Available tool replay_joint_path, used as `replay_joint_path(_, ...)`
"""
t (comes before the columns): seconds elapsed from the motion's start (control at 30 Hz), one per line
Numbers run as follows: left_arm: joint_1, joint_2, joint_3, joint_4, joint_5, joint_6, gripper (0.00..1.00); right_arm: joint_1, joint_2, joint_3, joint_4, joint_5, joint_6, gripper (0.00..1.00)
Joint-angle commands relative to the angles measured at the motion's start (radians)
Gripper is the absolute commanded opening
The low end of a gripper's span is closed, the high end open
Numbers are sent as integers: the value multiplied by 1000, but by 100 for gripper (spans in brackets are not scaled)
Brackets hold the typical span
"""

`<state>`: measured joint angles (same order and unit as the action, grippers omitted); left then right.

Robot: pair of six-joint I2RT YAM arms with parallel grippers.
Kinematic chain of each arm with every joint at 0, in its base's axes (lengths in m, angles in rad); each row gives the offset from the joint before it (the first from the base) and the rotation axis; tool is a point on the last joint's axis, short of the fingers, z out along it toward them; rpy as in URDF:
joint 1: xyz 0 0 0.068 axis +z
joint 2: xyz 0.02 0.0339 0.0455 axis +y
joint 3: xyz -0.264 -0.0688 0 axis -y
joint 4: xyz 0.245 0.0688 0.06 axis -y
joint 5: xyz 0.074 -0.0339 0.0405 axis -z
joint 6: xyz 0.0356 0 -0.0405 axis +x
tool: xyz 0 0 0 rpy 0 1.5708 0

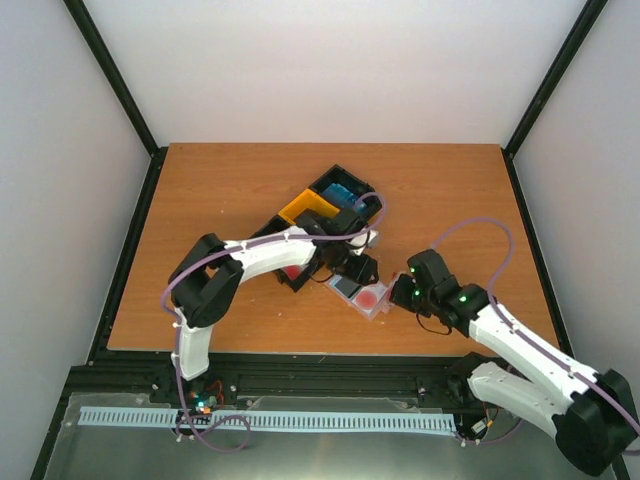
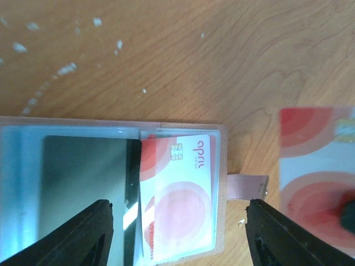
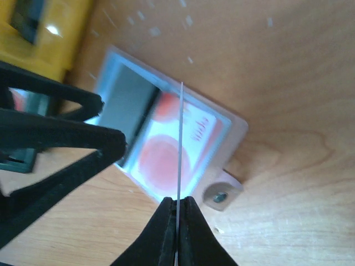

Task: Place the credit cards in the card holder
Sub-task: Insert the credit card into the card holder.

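Left gripper: jaws spread wide, nothing held. Its fingers are seen over the open card holder, one above the black card, the other past the holder's right edge. Contact with the holder cannot be told.

Right gripper: jaws clamped on a thin red-and-white card, which is held on edge, beside the holder, off its right edge. The card's lower edge is clear of the pocket.

Card holder is laid open and flat on the table, near the front edge and between the two grippers. Two cards are already seated in it: the black one in the left pocket, a second red-and-white card in the right pocket. The snap tab sticks out of the holder's right side.

Nearby: yellow bin and black bin just behind the holder, partly covered by the left arm.

View differences:
- Left wrist view: the held card's printed face is shown at the right edge, beside the holder and partly cut off.
- Right wrist view: the same card is reduced to a thin line; the left fingers are seen crowding the holder's left half, and a corner of the yellow bin is seen top left.
- Top view: both grippers are seen converging on the holder; card details are too small to read.
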<state>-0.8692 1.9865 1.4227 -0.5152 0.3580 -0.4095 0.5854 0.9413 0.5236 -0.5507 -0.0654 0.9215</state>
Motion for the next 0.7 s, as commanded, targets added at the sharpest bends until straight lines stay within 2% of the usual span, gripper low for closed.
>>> replay_joint_path(0.0, 41, -83, 29, -49, -76, 17, 69, 7, -91, 91, -113, 135, -10, 3)
replay_joint_path(0.13, 87, -77, 7, -61, -70, 18, 72, 7, -134, 124, -188, 187, 0, 3)
replay_joint_path(0.23, 105, -59, 3, -69, -51, 14, 72, 7, -148, 119, -188, 171, -6, 3)
replay_joint_path(0.33, 107, -35, 7, -72, -42, 9, 70, 7, -138, 94, -129, 97, -33, 3)
replay_joint_path(0.5, 107, -1, 5, -73, -47, -10, 67, 7, -103, 30, 41, -110, -84, 3)
replay_joint_path(0.67, 108, 25, 0, -75, -44, -17, 67, 7, -4, 11, 81, -162, -84, 3)
